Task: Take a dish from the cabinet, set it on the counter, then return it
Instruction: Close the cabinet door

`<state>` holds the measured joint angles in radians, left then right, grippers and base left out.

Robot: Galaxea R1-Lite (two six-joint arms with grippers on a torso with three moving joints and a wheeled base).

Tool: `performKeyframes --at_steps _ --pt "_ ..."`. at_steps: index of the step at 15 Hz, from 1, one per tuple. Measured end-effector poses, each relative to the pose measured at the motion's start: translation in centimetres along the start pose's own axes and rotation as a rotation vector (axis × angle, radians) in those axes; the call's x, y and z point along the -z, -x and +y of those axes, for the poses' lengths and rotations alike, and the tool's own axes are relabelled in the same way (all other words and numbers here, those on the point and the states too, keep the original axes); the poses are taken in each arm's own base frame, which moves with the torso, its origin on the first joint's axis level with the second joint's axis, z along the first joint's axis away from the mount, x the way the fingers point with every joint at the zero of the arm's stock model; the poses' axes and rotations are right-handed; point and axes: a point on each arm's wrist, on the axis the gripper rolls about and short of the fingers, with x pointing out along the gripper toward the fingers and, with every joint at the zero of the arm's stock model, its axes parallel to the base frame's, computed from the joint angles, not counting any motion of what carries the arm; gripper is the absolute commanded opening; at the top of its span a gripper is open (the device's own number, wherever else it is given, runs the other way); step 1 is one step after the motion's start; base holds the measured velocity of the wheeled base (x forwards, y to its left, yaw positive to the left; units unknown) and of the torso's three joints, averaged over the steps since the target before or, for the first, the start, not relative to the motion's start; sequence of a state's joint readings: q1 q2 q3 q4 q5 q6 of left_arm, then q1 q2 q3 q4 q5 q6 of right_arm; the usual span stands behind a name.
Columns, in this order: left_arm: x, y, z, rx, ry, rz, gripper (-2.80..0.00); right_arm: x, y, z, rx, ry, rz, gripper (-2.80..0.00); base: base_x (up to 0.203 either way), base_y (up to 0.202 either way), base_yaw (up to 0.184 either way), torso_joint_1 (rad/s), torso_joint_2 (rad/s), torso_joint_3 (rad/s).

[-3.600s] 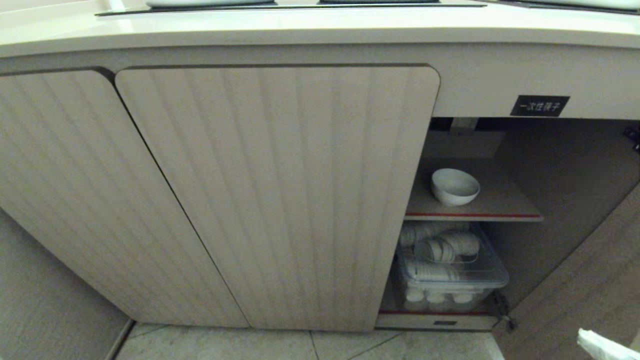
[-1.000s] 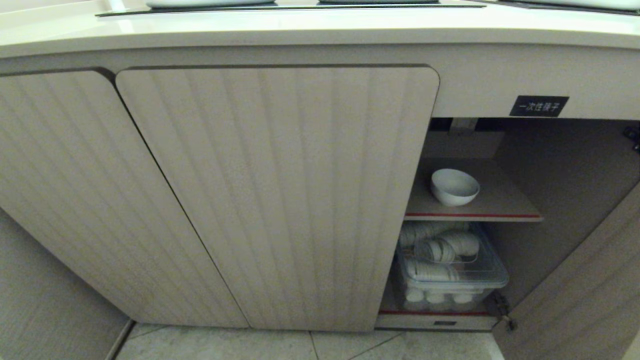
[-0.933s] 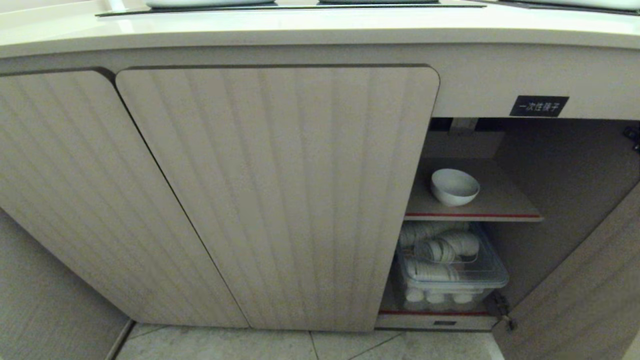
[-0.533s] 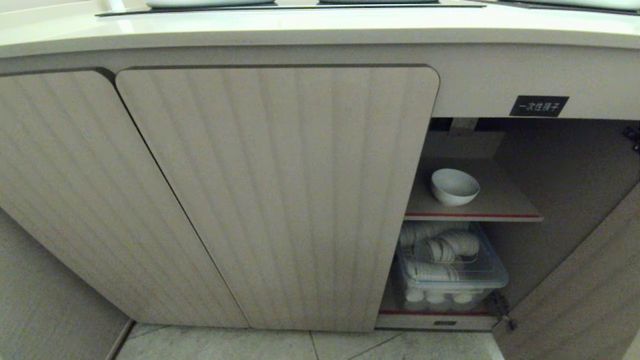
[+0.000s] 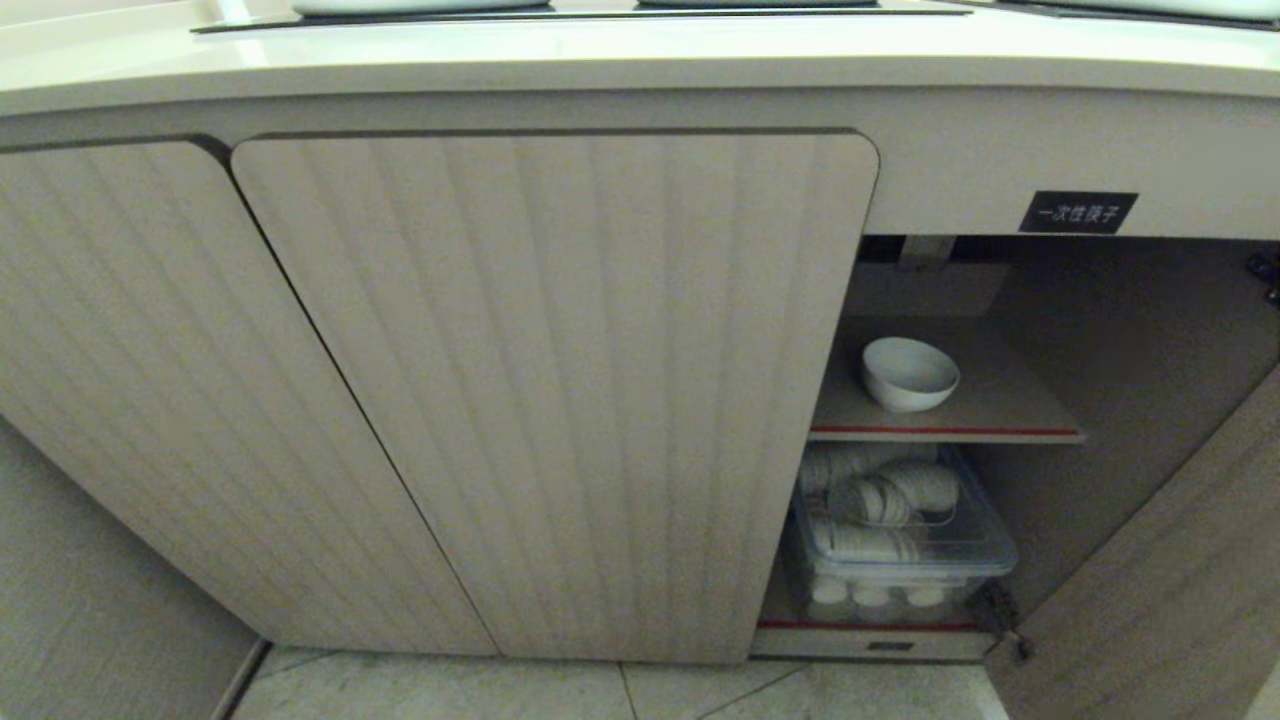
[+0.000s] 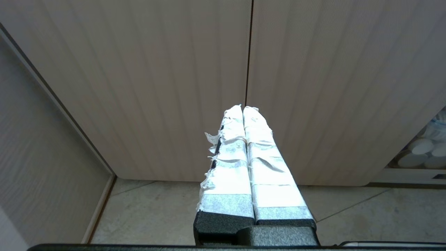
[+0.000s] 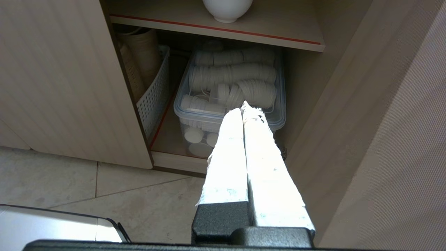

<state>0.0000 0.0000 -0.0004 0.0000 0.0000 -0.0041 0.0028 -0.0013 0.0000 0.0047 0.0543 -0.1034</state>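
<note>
Both grippers' jaws pressed together, well apart from the dish (image 5: 910,373).

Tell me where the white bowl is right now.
In the head view the bowl sits on the cabinet's upper shelf, right of the closed door and above the plastic bin.

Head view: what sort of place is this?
Probably a commercial or canteen kitchen: a counter with cooktops, a cabinet with a labelled storage bay, a bin of stacked disposable cups, and a bowl.

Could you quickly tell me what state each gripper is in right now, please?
Left gripper: shut, holding nothing, in front of the closed doors.
Right gripper: shut, holding nothing.
</note>
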Motion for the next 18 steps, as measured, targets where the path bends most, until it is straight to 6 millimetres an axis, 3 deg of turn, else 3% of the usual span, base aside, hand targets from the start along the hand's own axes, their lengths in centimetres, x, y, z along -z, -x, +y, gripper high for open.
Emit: performKeyframes --at_steps 18 --pt "-0.01 0.0 0.0 0.0 0.0 0.0 -2.8 0.0 0.0 0.0 0.001 0.0 0.0 -2.8 0.0 0.0 0.0 0.0 0.0 0.0"
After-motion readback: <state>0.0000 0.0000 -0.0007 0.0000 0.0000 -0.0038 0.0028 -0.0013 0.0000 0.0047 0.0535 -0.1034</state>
